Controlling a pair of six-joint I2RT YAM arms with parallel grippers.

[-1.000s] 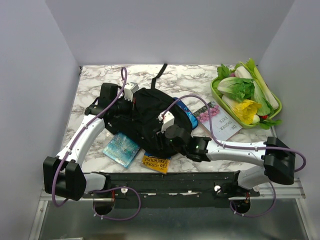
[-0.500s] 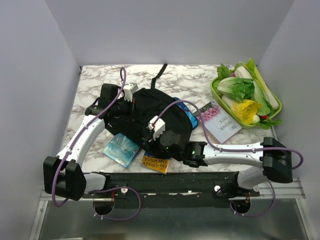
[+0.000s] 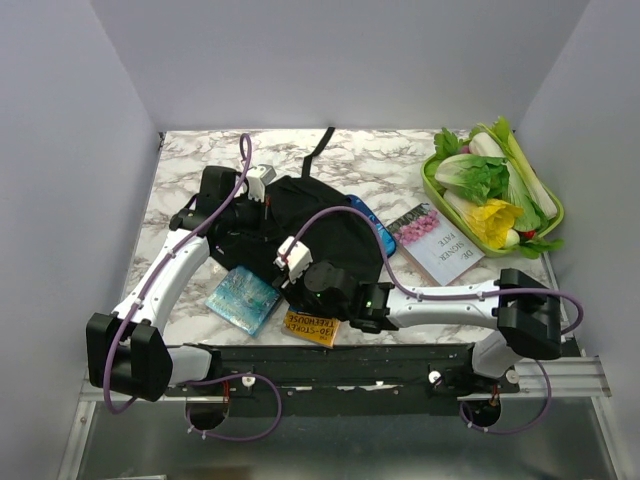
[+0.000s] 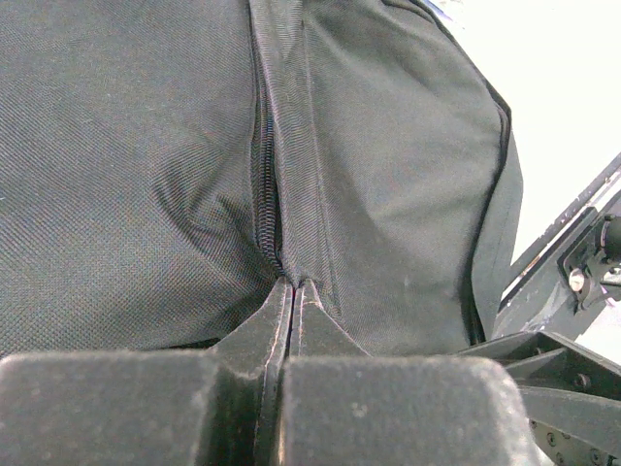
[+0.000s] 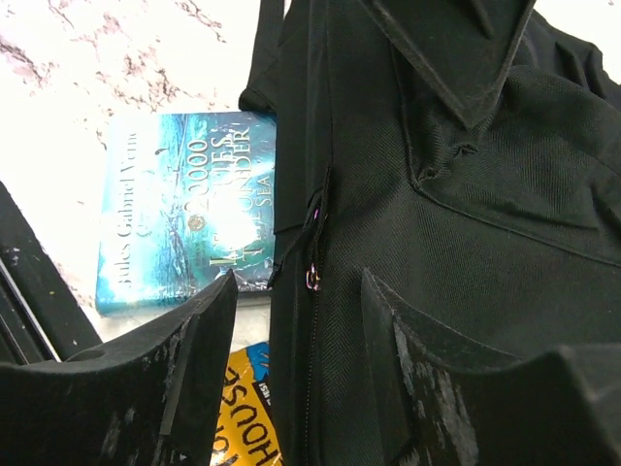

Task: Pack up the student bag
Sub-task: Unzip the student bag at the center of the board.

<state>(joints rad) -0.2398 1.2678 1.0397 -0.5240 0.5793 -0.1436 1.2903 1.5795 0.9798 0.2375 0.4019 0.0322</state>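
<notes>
The student bag is a soft black backpack lying in the middle of the table, with a strap trailing to the back. My left gripper is at its far left part. In the left wrist view it is shut on a fold of bag fabric beside a zipper line. My right gripper is over the bag's near edge. In the right wrist view it is open, with a zipper pull between its fingers.
A teal book and a yellow book lie at the bag's near edge, both partly under it. A blue pencil case and a white book lie to the right. A green tray of vegetables stands at the far right.
My right arm has swung a little left over the bag. The left gripper has stayed shut on the bag.
</notes>
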